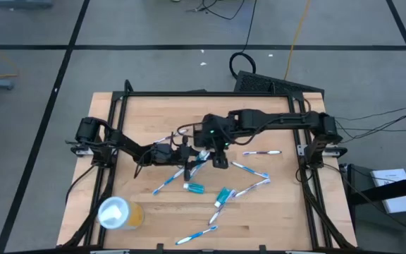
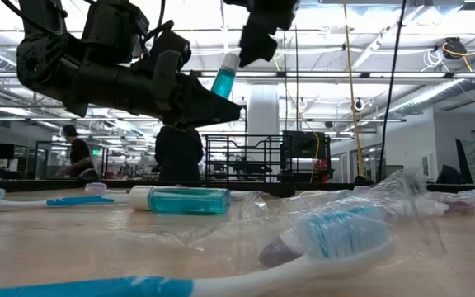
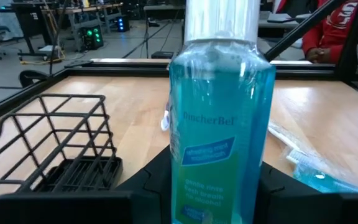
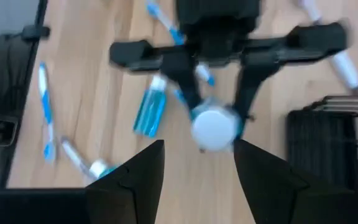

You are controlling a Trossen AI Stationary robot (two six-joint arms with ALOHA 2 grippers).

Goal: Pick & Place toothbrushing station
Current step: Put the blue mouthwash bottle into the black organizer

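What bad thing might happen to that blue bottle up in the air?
The left end effector holds the clear bottle of blue mouthwash upright above the wooden table; it might slip and fall. The open right end effector hovers over its white cap and may knock it. It could also miss the black wire-mesh holder.

Bright overhead light; right wrist view blurred, low view backlit

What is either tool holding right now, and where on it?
The left tool grips the blue mouthwash bottle around its lower body, upright. The right tool is open above its white cap, holding nothing.
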